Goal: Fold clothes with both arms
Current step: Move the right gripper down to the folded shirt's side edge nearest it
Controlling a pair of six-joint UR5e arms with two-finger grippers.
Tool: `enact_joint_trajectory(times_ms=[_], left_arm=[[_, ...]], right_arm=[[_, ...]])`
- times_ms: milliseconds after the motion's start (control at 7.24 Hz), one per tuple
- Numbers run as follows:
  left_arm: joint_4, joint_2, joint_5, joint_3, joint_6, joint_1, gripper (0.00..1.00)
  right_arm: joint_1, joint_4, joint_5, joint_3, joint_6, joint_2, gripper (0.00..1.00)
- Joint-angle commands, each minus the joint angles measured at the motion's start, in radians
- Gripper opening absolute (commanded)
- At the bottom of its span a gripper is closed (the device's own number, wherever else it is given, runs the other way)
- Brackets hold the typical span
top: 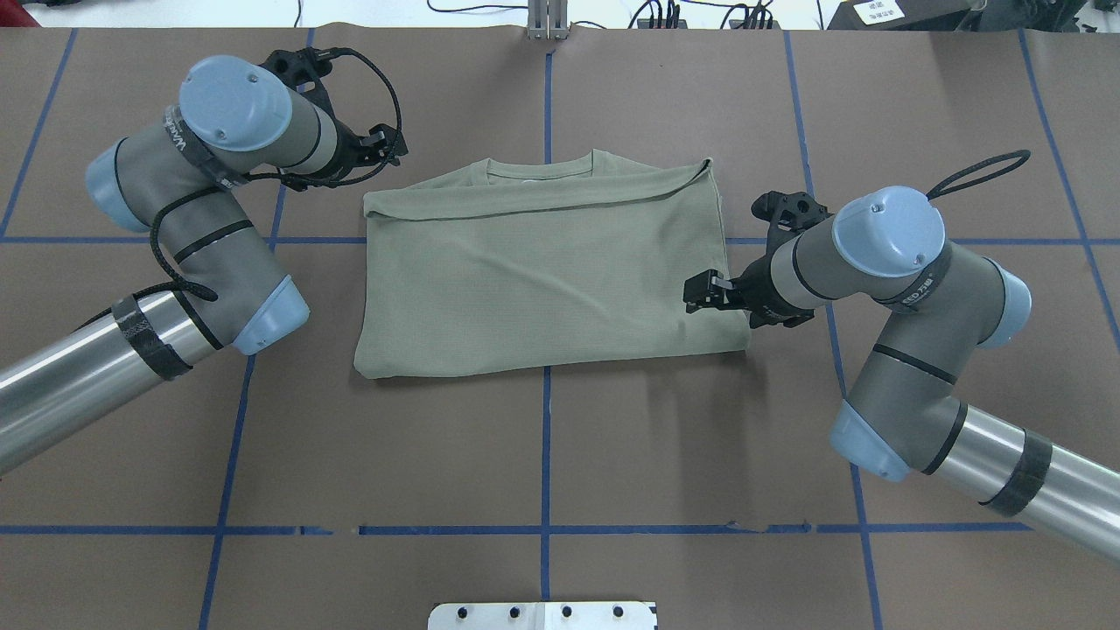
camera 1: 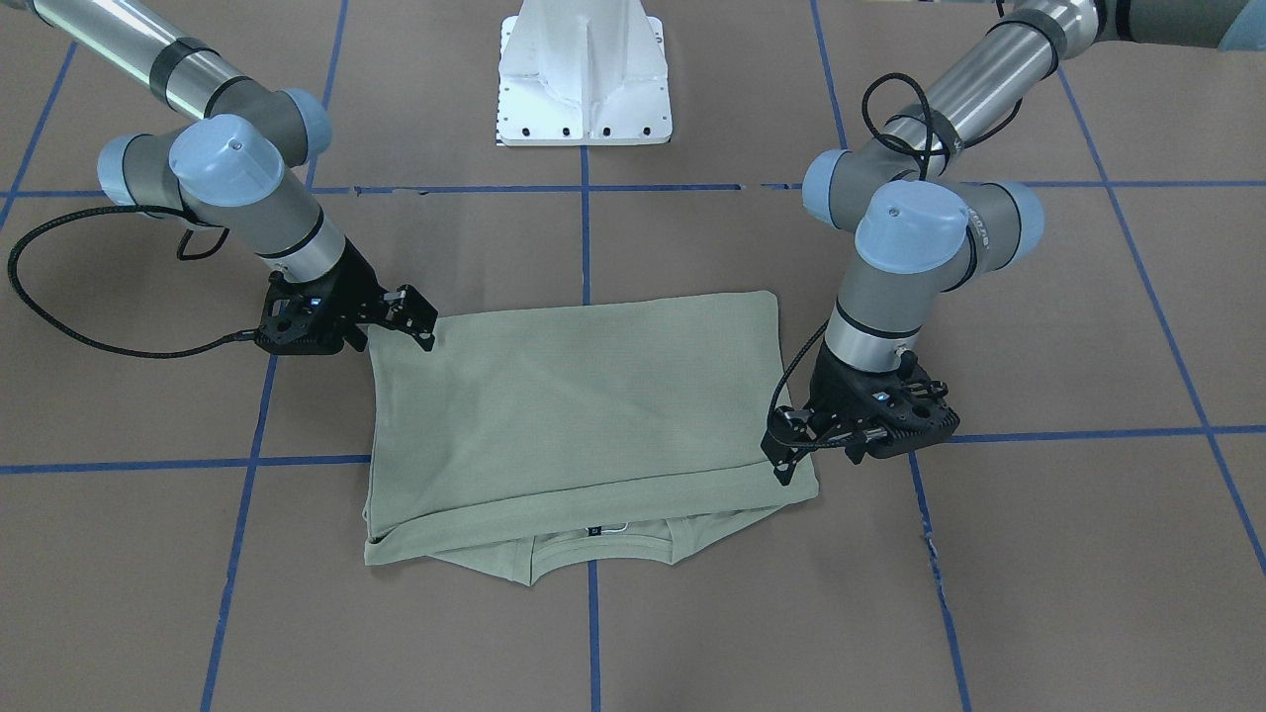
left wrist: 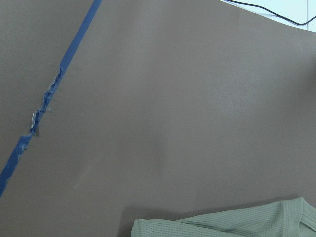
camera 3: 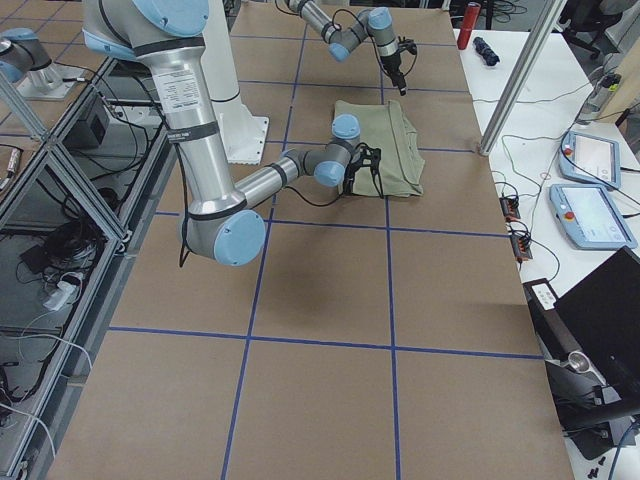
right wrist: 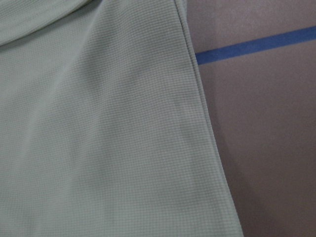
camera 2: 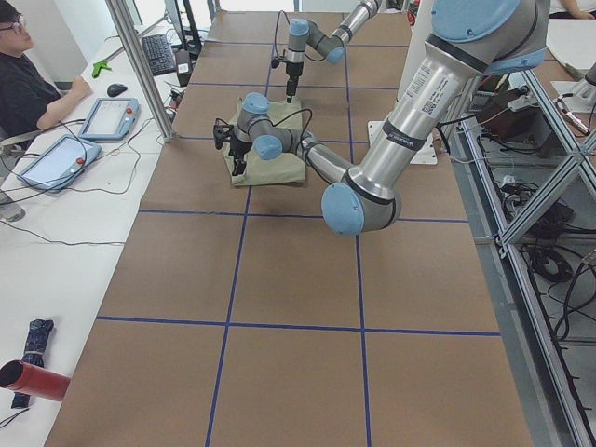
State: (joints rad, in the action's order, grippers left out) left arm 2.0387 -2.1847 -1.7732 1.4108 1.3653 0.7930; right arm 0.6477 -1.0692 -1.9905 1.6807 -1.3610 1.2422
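Shirt (top: 542, 280) is laid flat near the middle of the table (top: 542, 455), doubled into a rough rectangle. The ribbed collar (top: 538, 166) shows past the folded edge on the side away from the robot. The upper layer lies square, and is nearly smooth.

Left gripper (camera 1: 781, 457) is held low just beside the collar-side corner on the robot's left, off the cloth. Its jaws are seen parted, with nothing gripped. Right gripper (top: 704, 295) is set over the opposite side edge, toward the robot's end. Its jaws are likewise parted, and no cloth is raised between them. Whether its fingertips touch the knit cannot be settled from these views.

Handling, as judged: a light, limp, fine-textured knit. No stiffness can be relied on, so any unsupported span is expected to sag and the layers to slide over one another. It is not fragile, and little slip against the brown surface is expected. It is best taken at corners or side edges, with all layers pinched together. Both corners of one side should be lifted level so that the next fold is carried over square.
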Motion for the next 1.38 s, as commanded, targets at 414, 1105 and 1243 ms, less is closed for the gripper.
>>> enact_joint_trajectory(times_ms=[414,1105,1243], left_arm=[[0.000,-0.003,0.000,0.000,0.003,-0.002,0.99],[0.002,-0.003,0.000,0.000,0.005,-0.002,0.99],[0.002,-0.003,0.001,0.000,0.003,-0.003,0.99]], right_arm=[[-0.033,-0.094,0.007,0.019,0.000,0.008,1.00],[-0.037,-0.092,0.006,0.002,0.000,0.008,0.71],[-0.036,-0.091,0.003,0.004,0.002,0.008,0.25]])
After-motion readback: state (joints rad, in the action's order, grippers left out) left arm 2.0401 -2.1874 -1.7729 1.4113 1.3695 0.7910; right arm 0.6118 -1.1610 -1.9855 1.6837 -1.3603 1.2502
